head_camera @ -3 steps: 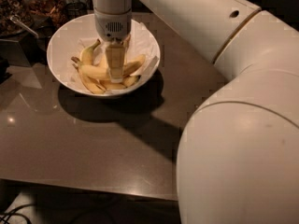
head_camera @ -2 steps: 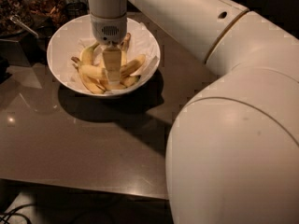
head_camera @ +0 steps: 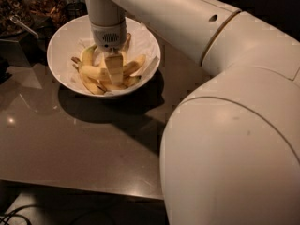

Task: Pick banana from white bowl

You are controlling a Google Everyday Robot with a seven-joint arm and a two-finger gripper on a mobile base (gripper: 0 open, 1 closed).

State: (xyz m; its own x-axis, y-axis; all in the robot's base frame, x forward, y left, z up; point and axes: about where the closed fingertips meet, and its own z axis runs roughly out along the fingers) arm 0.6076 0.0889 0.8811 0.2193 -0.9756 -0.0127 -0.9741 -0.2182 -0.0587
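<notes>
The white bowl (head_camera: 63, 41) stands at the back left of the table, lined with crinkled white paper and holding several yellow bananas. A long curved banana (head_camera: 87, 80) lies along the bowl's lower left side, its dark stem pointing up-left. My gripper (head_camera: 114, 74) reaches straight down from the wrist into the middle of the bowl, in among the bananas and just right of the long one. The gripper's tip shows in front of the fruit. I cannot tell whether it touches or holds a banana.
The bowl sits on a dark glossy table (head_camera: 70, 139). Dark containers of snacks (head_camera: 42, 6) stand behind the bowl at the far left. My arm's large white elbow (head_camera: 234, 158) fills the right and lower right of the view.
The arm has swung a little left, so its bulk covers more of the right side. The gripper stays in the bowl, shifted slightly left among the bananas.
</notes>
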